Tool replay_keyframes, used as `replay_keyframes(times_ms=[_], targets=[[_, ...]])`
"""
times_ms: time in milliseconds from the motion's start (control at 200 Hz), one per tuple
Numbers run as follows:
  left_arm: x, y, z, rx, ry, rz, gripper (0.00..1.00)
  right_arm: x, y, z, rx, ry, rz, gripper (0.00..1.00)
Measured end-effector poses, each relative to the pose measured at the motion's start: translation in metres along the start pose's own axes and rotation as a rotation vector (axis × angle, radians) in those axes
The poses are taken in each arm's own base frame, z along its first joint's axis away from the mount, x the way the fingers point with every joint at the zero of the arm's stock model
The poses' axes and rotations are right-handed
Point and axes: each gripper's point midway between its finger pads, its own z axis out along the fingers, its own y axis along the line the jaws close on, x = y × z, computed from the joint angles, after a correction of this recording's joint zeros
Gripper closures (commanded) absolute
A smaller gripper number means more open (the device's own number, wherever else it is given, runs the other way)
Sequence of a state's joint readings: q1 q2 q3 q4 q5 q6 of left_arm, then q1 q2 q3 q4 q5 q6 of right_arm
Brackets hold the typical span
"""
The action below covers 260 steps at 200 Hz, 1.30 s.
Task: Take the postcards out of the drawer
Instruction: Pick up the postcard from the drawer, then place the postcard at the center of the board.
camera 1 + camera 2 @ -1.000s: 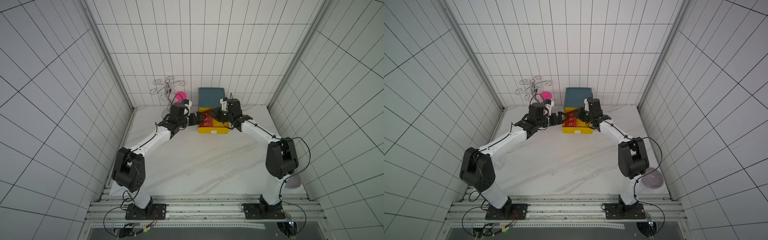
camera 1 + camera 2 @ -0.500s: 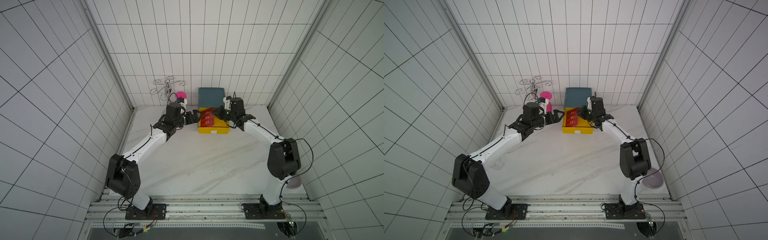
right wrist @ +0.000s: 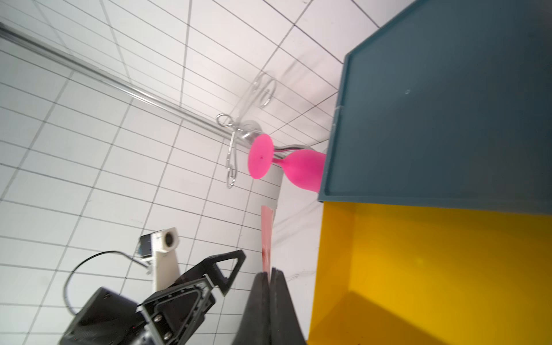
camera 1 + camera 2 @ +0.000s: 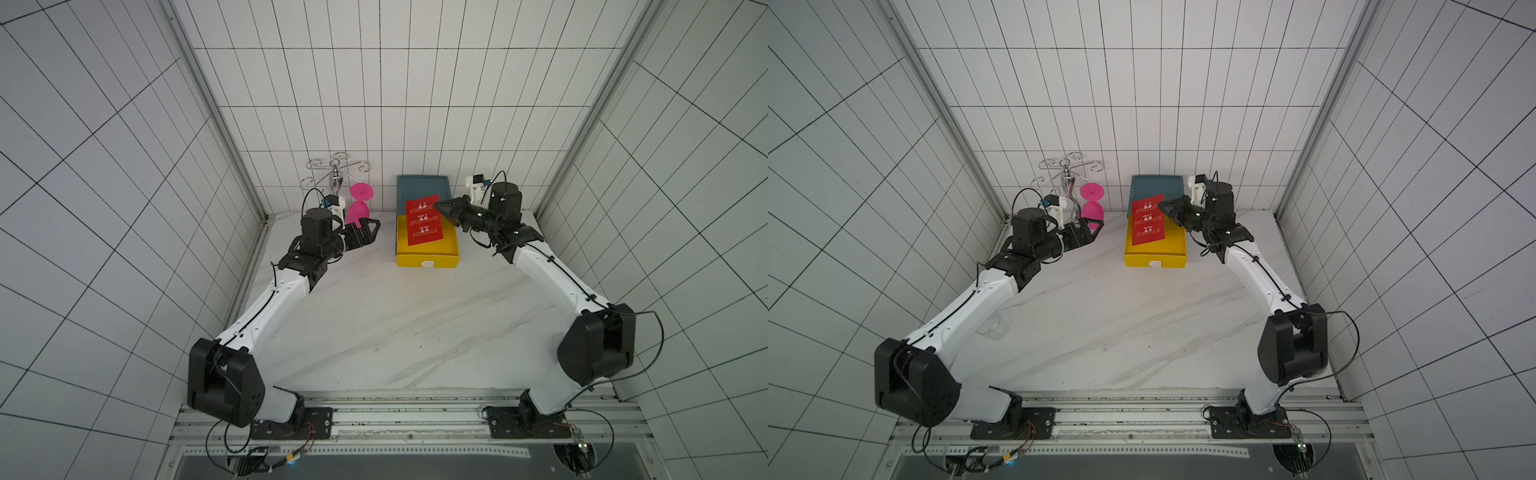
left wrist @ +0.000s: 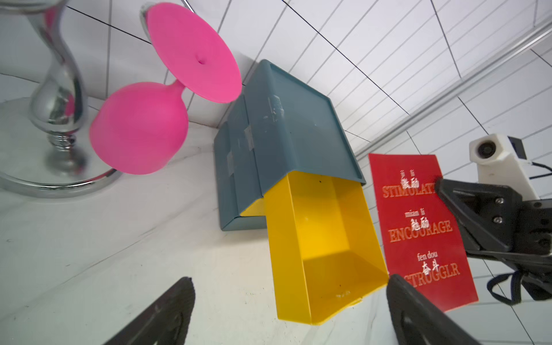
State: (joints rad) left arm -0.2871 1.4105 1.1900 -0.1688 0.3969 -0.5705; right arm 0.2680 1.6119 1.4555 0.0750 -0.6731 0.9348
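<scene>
The right gripper (image 4: 441,206) has its fingers (image 3: 266,301) pressed together on a red card, pinching the postcards (image 4: 423,226) by the long edge near the end printed "STIMULATE". The right wrist view shows that edge thin between the pads, so how many cards are in the pinch cannot be told. From the fingers the card extends toward the left arm, printed face up and turned that way. Its long axis runs from the blue-grey cabinet (image 4: 424,188) toward the front of the yellow drawer (image 4: 428,261). The card hangs above the pulled-out drawer, apparently clear of its walls, and in the left wrist view the drawer's inside (image 5: 301,236) shows bare yellow. The right arm therefore has the load. The left gripper (image 4: 366,231) waits with its fingers spread wide and empty, well to the side of the drawer and pointing at it. The next move likely depends on carrying the card off over the drawer's front wall. The marble table (image 4: 395,328) lies open in front of the drawer and between the arms. The pink goblet (image 4: 360,204) and chrome rack (image 4: 336,179) crowd the left gripper's side, and the tiled wall is close behind.
</scene>
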Motion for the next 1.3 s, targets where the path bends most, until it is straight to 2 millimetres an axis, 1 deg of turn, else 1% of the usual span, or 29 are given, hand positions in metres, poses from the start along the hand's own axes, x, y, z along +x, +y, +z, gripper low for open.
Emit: replay_keyframes(times_ms=[55,120,160,225,285,360,490,575,655,755,945,1149,1299], targets=[[0.008,-0.008,-0.002,0.059,0.026,0.007,0.05,0.007,0.01,-0.006,-0.047,0.017,0.003,1.0],[0.018,-0.017,-0.005,0.129,0.057,0.009,0.11,0.017,0.014,-0.011,-0.082,0.041,0.008,1.0],[0.025,-0.022,-0.007,0.173,0.074,0.013,0.17,0.026,0.012,-0.014,-0.094,0.061,0.017,1.0],[0.035,-0.029,-0.01,0.233,0.093,0.008,0.21,0.04,0.005,-0.018,-0.099,0.091,0.028,1.0],[0.043,-0.033,-0.014,0.283,0.11,-0.005,0.22,0.055,-0.003,-0.023,-0.098,0.119,0.04,1.0],[0.053,-0.038,-0.017,0.338,0.133,-0.024,0.24,0.073,-0.007,-0.027,-0.1,0.151,0.053,1.0],[0.069,-0.038,-0.02,0.397,0.156,-0.075,0.33,0.101,-0.005,-0.031,-0.13,0.195,0.064,1.0],[0.08,-0.036,-0.022,0.421,0.165,-0.106,0.38,0.12,-0.004,-0.031,-0.149,0.224,0.073,1.0],[0.088,-0.033,-0.023,0.429,0.175,-0.14,0.43,0.133,-0.004,-0.029,-0.161,0.246,0.088,1.0],[0.091,-0.033,-0.023,0.442,0.176,-0.159,0.48,0.141,-0.001,-0.027,-0.177,0.26,0.094,1.0],[0.087,-0.041,-0.026,0.481,0.151,-0.164,0.6,0.144,0.008,-0.025,-0.209,0.262,0.08,1.0],[0.083,-0.045,-0.028,0.508,0.131,-0.174,0.71,0.155,0.008,-0.024,-0.216,0.282,0.083,1.0],[0.083,-0.049,-0.029,0.528,0.129,-0.172,0.87,0.16,0.007,-0.024,-0.218,0.29,0.086,1.0]])
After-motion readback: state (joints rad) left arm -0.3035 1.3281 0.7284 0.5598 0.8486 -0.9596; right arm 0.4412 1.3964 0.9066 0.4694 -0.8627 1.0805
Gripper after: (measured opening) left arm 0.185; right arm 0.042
